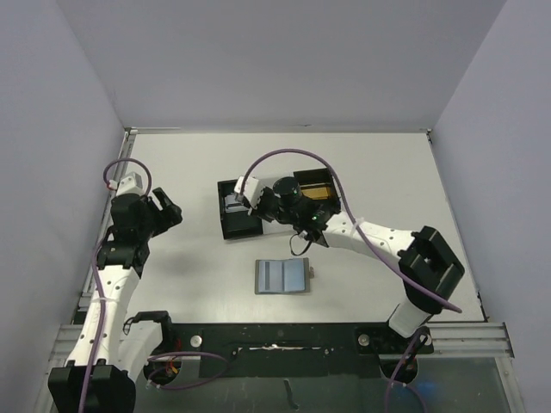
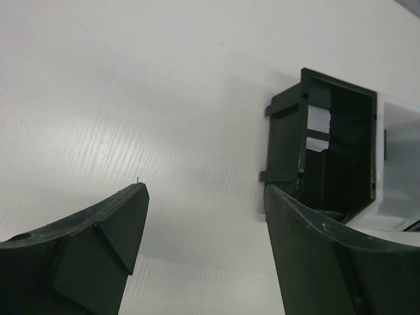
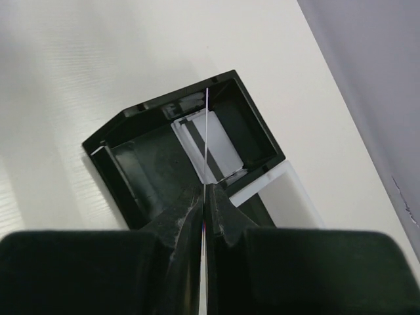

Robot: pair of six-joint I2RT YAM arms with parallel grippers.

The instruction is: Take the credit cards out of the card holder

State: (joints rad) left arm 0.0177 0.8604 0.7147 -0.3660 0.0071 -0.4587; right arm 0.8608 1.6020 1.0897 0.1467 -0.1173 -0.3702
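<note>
The card holder [image 1: 282, 276] lies open and flat on the table in the top view, its blue-grey inside up and a small tab on its right. My right gripper [image 3: 204, 187] is shut on a thin credit card [image 3: 206, 131], seen edge-on. It hangs over the black left compartment of the tray [image 3: 131, 170], where a pale card [image 3: 220, 147] lies. From above, the right gripper [image 1: 255, 205] is over the tray's left end. My left gripper [image 1: 165, 211] stands open and empty to the left of the tray, its fingers [image 2: 105, 230] wide apart over bare table.
The black-and-white tray [image 1: 231, 225] sits behind the card holder, with a yellow-brown item in its right compartment [image 1: 315, 190]. In the left wrist view the tray's black end [image 2: 285, 141] is just ahead on the right. Walls enclose the table on three sides.
</note>
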